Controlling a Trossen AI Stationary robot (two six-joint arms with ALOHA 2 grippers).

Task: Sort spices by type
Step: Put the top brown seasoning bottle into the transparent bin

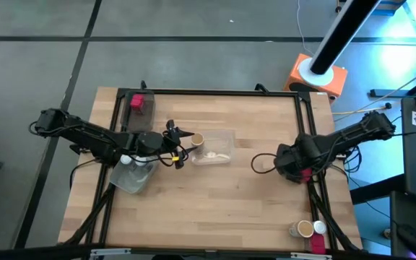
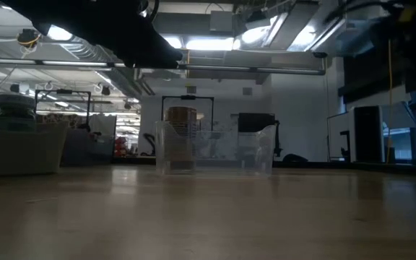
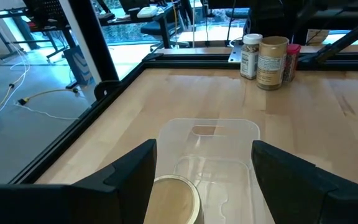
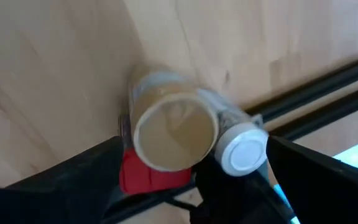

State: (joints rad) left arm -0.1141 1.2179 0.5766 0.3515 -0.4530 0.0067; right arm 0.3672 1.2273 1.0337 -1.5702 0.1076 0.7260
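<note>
Worktop [image 1: 215, 202]: pale wood, dark frame.
Centre: clear tray [image 1: 214, 146].
Left side: second clear tray [image 1: 133, 175].
Near right corner: spice jars [image 1: 306, 230].
Far left corner: red block [image 1: 137, 102].

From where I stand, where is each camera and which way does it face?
High: overhead, facing straight down; both arms, left gripper at the clear tray, right gripper apart.
Low: table height, facing level at the tray; arms dark above.
Left wrist: above the tray; own fingers flank a tan jar.
Right wrist: facing three jars; own fingers show.
Shared: high, low, left wrist see the tray.
</note>
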